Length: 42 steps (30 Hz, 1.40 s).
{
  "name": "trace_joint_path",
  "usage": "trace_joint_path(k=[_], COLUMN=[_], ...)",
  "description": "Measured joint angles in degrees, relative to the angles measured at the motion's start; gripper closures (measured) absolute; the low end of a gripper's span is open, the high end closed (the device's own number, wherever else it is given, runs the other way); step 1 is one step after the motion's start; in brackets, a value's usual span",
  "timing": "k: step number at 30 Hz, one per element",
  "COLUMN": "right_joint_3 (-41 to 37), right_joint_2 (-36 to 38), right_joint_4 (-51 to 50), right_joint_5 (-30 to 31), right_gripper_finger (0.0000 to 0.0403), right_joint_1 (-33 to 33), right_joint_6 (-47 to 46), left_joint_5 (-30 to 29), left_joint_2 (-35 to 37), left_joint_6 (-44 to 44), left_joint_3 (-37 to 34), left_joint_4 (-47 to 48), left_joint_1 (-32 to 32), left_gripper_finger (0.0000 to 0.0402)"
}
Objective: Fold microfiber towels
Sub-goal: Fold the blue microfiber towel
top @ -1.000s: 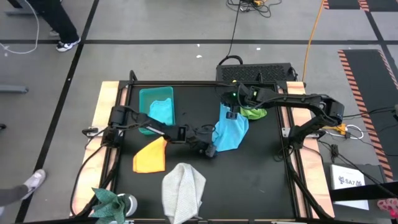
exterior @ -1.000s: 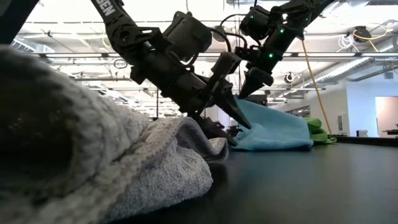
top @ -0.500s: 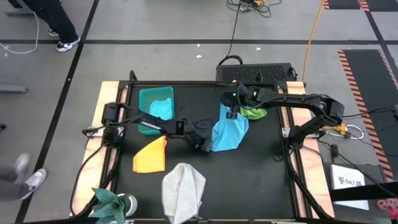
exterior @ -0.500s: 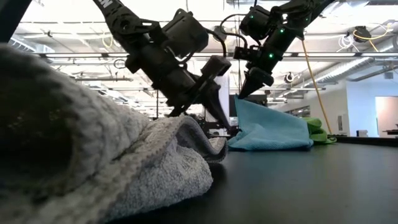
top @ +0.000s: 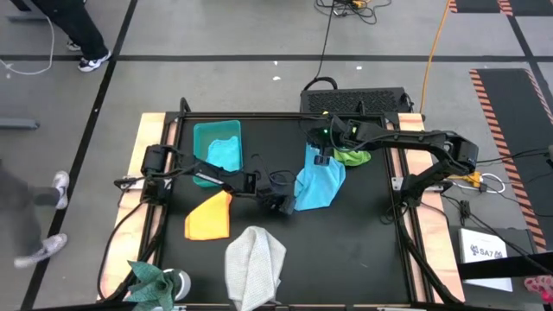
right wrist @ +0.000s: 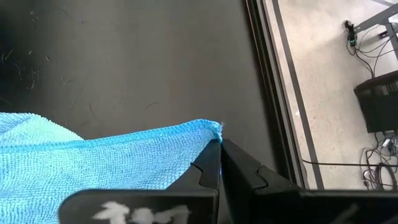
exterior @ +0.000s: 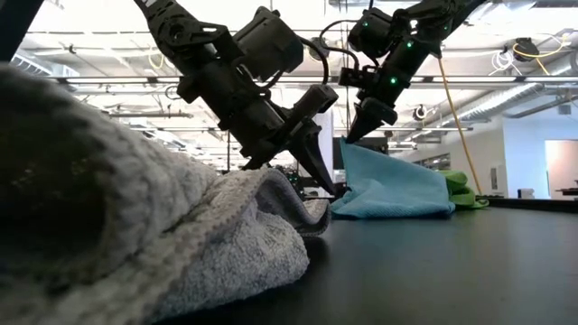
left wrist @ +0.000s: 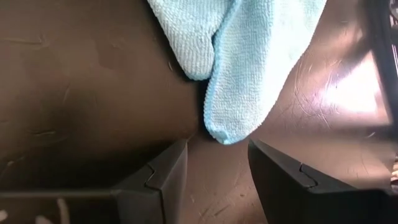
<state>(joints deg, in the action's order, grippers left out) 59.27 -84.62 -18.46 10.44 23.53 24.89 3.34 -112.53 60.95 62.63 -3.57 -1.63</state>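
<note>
Nearest the low camera, the light grey towel (exterior: 135, 235) fills the foreground in a blurred heap, but its far edge and the tabletop (exterior: 433, 271) beyond it are visible. Just past it, the left tool (exterior: 321, 176) angles down with its fingers apart, tips close to the tabletop. In the left wrist view the light blue towel's (left wrist: 249, 62) lower corner hangs just ahead of the gap between those fingers (left wrist: 161, 174); whether it touches them cannot be told. Farther on, the right tool (exterior: 354, 134) is pinched together on the upper corner of that same towel, lifting it off the tabletop, and the right wrist view shows the hem caught right at the fingertips (right wrist: 214, 163). Behind the blue cloth, only a sliver of the lime green towel (exterior: 462, 191) peeks out. From above, the orange-yellow towel (top: 210, 216) lies beside the left arm, well back from its tool, and the teal bin (top: 218, 149) holds a cloth (top: 226, 155) whose shape is hard to read. At the left edge a person (top: 26, 220) is blurred and cut off.
</note>
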Motion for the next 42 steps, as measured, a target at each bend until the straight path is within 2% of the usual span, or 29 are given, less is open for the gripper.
trace_joint_path(k=[10,20,32,36,41,42], right_joint_3=[0.0,0.0,0.0,0.0,0.0,0.0], right_joint_2=[0.0,0.0,-0.1,-0.1,-0.1,-0.1], right_joint_4=[1.3,2.0,1.9,1.9,1.9,1.9], right_joint_5=[0.0,0.0,0.0,0.0,0.0,0.0], right_gripper_finger=[0.0403,0.0403,0.0403,0.0403,0.0403,0.0403], right_joint_1=[0.0,0.0,0.0,0.0,0.0,0.0], right_joint_6=[-0.1,-0.1,-0.1,0.0,0.0,0.0], left_joint_5=[-0.4,0.2,-0.2,-0.9,-2.0,-2.0], left_joint_2=[0.0,-3.3,-3.7,-3.7,-3.8,-3.8], left_joint_6=[-0.2,0.8,2.8,2.7,-0.8,-1.1], left_joint_3=[0.0,0.4,0.3,0.3,0.2,0.2], left_joint_4=[-0.6,-6.4,-6.9,-6.5,-6.7,-7.0], left_joint_1=[0.0,0.0,0.0,-0.1,-0.9,-1.2], left_gripper_finger=[0.0229,0.0229,0.0231,0.0272,0.0378,0.0389])
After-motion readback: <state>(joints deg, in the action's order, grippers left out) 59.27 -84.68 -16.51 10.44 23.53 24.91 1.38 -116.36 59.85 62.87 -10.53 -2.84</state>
